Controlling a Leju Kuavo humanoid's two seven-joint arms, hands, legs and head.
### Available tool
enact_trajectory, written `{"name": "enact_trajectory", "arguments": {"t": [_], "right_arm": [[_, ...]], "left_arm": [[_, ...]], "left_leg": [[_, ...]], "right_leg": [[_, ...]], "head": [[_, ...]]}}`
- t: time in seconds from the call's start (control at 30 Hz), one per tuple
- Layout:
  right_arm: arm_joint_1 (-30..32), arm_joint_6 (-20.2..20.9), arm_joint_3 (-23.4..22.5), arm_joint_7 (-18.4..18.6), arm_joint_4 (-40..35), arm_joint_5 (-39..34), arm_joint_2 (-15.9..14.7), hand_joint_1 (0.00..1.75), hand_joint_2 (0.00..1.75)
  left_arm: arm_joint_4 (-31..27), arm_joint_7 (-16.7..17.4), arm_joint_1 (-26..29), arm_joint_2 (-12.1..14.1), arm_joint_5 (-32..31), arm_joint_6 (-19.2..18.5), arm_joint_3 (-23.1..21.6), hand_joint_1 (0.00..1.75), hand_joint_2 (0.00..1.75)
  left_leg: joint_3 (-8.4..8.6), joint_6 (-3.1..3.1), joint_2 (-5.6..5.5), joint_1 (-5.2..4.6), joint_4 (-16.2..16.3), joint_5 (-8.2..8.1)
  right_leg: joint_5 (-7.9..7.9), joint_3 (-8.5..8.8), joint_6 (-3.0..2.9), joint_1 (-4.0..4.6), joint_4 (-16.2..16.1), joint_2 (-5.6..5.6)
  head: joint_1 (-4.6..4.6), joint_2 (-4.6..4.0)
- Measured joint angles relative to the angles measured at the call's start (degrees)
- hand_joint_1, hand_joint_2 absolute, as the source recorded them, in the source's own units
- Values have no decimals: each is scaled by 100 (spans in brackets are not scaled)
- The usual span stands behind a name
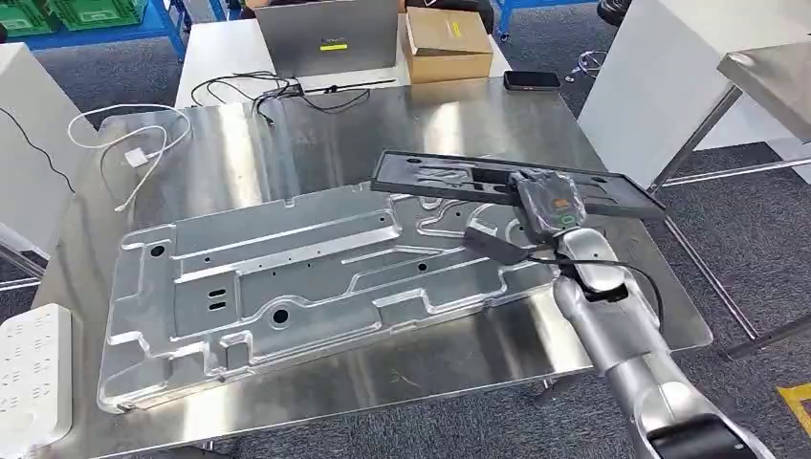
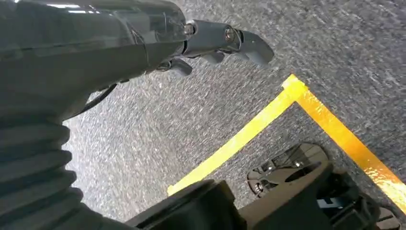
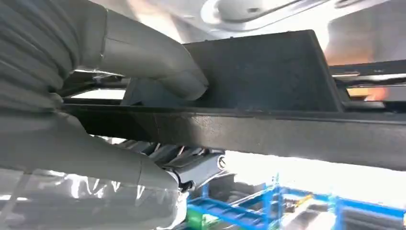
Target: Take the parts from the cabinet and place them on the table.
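A long black plastic part (image 1: 449,179) hangs just above the steel table (image 1: 239,143), over the far right edge of a large stamped metal panel (image 1: 306,277). My right hand (image 1: 548,203) grips the black part near its middle. In the right wrist view the thumb (image 3: 158,62) presses one face of the black part (image 3: 268,76) and the fingers (image 3: 186,160) curl under the other. My left hand (image 2: 225,40) hangs over the grey carpet with its fingers apart and nothing in them.
At the table's far edge lie a laptop (image 1: 330,36), a cardboard box (image 1: 448,43), a phone (image 1: 532,80) and cables (image 1: 134,143). A white perforated piece (image 1: 33,373) sits at the near left. Another steel table (image 1: 770,81) stands to the right. Yellow floor tape (image 2: 287,100) crosses the carpet.
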Motion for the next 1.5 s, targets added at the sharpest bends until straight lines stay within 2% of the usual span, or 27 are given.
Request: {"name": "enact_trajectory", "arguments": {"t": [0.23, 0.57, 1.03, 1.47, 1.5], "right_arm": [[-624, -20, 644, -94, 781, -212, 474, 175, 175], [-954, -107, 990, -70, 1217, -358, 955, 175, 175], [-870, -179, 1333, -120, 1654, -643, 1414, 175, 175], [-481, -302, 1392, -256, 2364, -1042, 1696, 175, 175], [-477, -317, 1392, -262, 2402, -1049, 1709, 0, 0]], "left_arm": [[-2, 70, -45, -22, -120, -55, -72, 0, 175], [-2, 105, -66, -55, -221, -122, -157, 0, 175], [-2, 179, -85, -111, -308, -118, -192, 0, 175], [-4, 188, -105, -151, -361, -111, -190, 0, 175], [-4, 188, -106, -153, -367, -107, -190, 0, 175]], "left_leg": [[-4, -1, -7, 0, 0, 0], [-4, -1, -6, -1, 0, 0], [-3, -1, -5, -1, 0, 0], [3, -1, -1, -1, 0, -1], [7, -1, -1, -1, 0, -1]], "right_leg": [[-1, -2, 0, 1, 1, -3], [-1, -1, 0, 0, -1, -3], [-1, -1, 0, 1, -2, -3], [-1, 4, -1, 1, -4, -1], [-1, 7, -1, 1, -5, -1]], "head": [[0, 0], [0, 0], [0, 0], [-2, 0], [0, 0]]}}
